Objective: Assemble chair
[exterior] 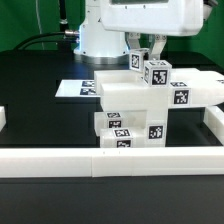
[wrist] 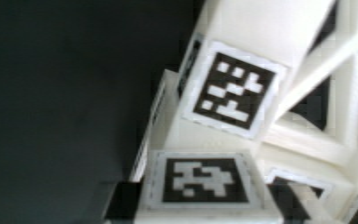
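- Exterior view: chair (exterior: 150, 105) stands part-built on the black counter (exterior: 40, 110), against the front rail (exterior: 110, 160).
- Hand (exterior: 150, 52) is closed on a small tagged cube at the top.
- Risk: a tilted cube could jam or shift the stack.

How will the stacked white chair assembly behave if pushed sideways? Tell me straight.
The chair assembly looks stiff: chunky solid plastic blocks. Its glossy surface probably makes it slippery on the black table, so it may slide. The wide panel sits atop narrower stacked pieces, so a high push could tip it. The gripper appears shut at its top.
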You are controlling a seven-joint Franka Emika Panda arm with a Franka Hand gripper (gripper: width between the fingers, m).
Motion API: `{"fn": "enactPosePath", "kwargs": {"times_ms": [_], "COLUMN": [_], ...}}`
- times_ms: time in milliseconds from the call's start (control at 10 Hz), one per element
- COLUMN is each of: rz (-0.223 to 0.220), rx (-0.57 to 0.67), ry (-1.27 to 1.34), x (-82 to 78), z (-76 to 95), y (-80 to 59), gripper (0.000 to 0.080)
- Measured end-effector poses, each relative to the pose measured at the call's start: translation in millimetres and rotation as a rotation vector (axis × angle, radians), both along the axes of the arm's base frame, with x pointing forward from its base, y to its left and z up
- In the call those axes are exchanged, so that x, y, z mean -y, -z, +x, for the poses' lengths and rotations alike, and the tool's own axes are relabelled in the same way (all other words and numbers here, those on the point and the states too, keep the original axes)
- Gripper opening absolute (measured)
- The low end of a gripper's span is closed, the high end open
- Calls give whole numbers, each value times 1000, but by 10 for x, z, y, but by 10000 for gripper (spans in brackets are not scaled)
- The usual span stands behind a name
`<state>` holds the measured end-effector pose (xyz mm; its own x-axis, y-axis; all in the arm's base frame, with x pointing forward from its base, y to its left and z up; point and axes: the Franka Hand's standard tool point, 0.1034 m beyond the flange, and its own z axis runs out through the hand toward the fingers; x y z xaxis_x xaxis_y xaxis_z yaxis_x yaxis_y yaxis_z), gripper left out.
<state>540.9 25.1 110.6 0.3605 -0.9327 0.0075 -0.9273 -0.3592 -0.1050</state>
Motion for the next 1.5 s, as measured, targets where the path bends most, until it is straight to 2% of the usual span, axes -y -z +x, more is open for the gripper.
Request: {"fn": "enactPosePath", "kwargs": {"times_ms": [100,200,300,400,500,800,1100,1500], "rz": [1,1,-4,-7,-14,-40,-89,-117], "rx": [0,-1,-1,1,3,7,1,7], "ry": [11,10,-33,-58,-124,-362,-700,-941], "x": [-3,-5,-5,-9,-34,-26,-7,18], "z": [0,-3,-4,1,5,3,25,47], "y": [0,6,9,5,3,5,0,-11], "gripper": [271,354,492,492,615,648,648,648]}}
